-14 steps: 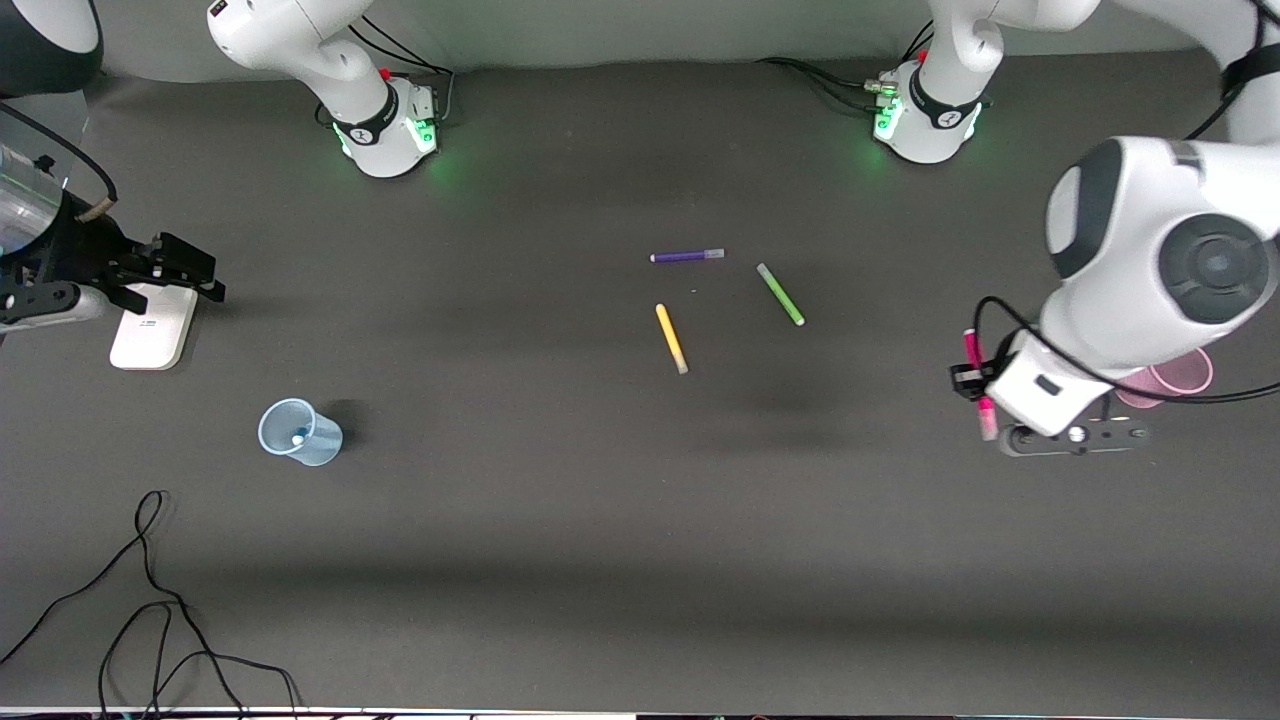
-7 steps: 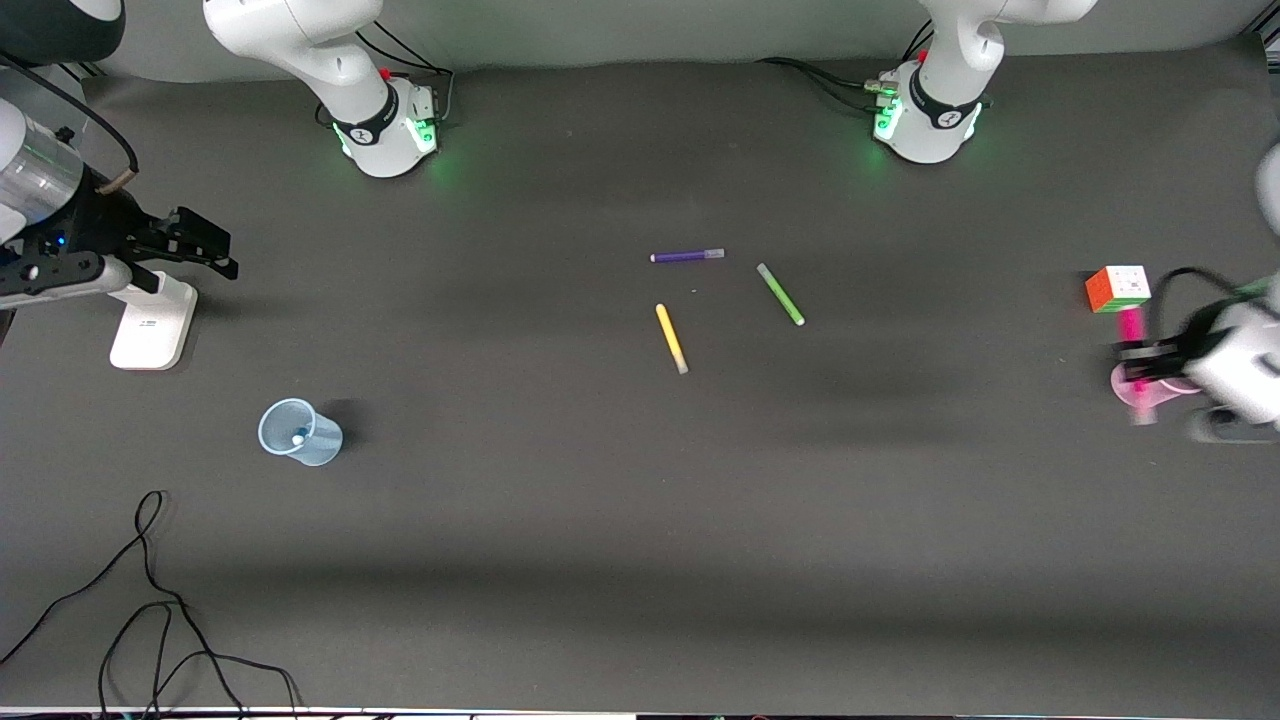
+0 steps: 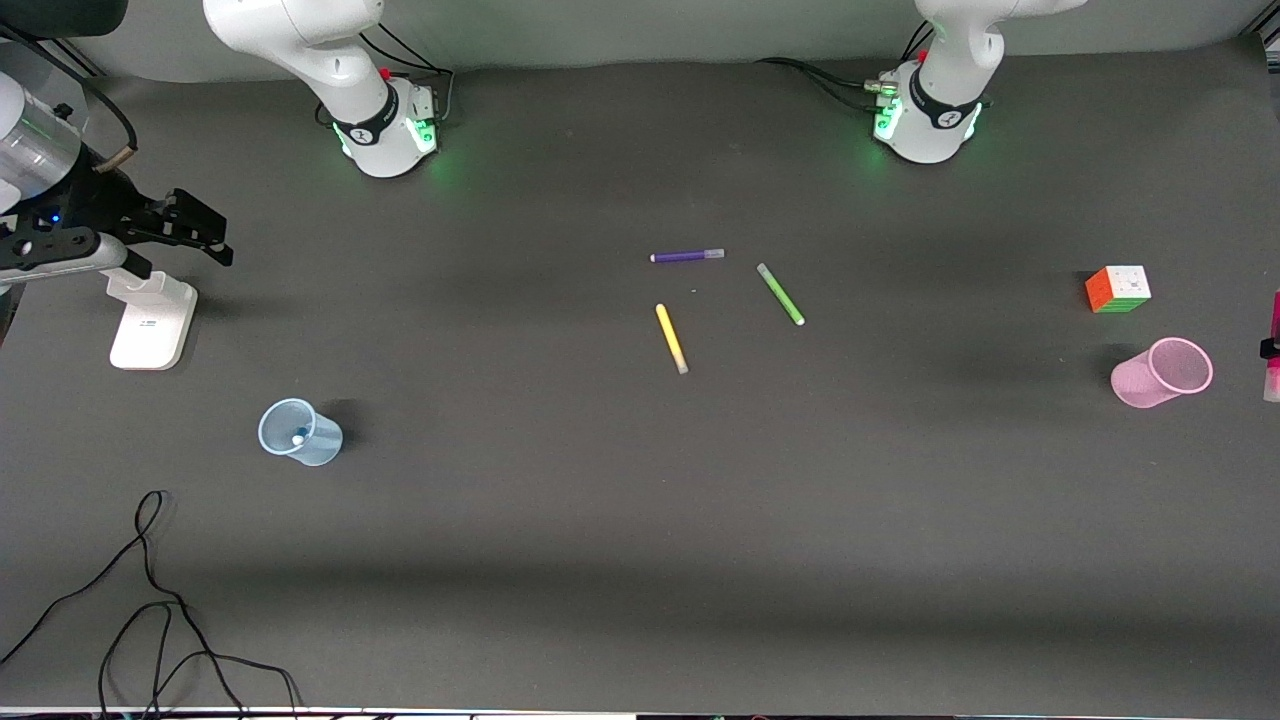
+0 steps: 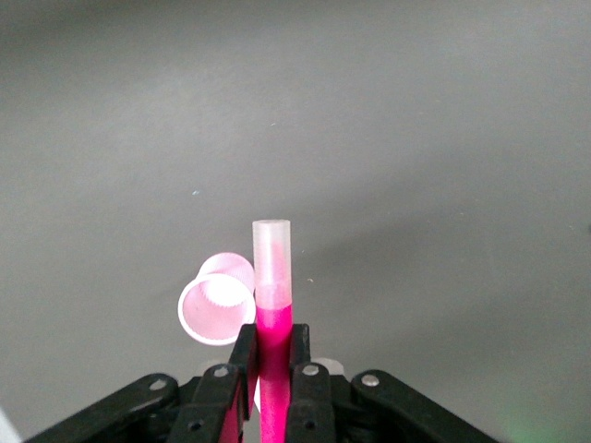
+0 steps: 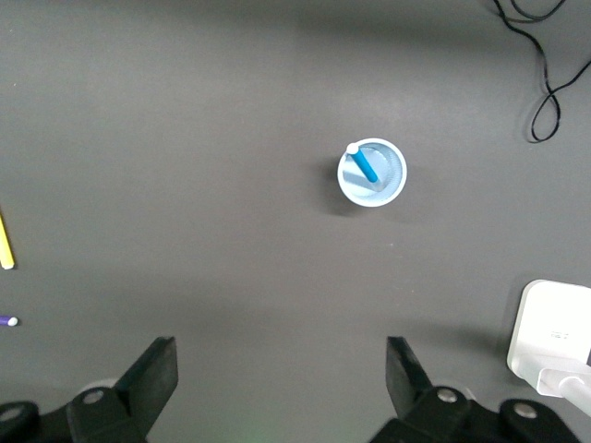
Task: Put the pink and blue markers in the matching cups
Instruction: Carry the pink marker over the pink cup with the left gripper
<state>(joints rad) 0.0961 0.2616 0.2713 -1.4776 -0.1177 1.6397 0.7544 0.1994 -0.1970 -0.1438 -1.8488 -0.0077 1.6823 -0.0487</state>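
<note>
My left gripper is shut on the pink marker, which points pale end down toward the table. The pink cup sits just beside that end, not under it. In the front view only the pink marker shows at the frame's edge, past the pink cup toward the left arm's end. The blue marker stands inside the blue cup, the same blue cup toward the right arm's end. My right gripper hangs open and empty; this right gripper is over the table's end.
Purple, green and yellow pens lie mid-table. A colour cube sits farther from the camera than the pink cup. A white stand is under the right arm. Black cables trail near the front edge.
My left arm swung with the pink marker toward its end of the table, passing the pink cup and uncovering cup and cube. The right gripper drew slightly back toward the bases.
</note>
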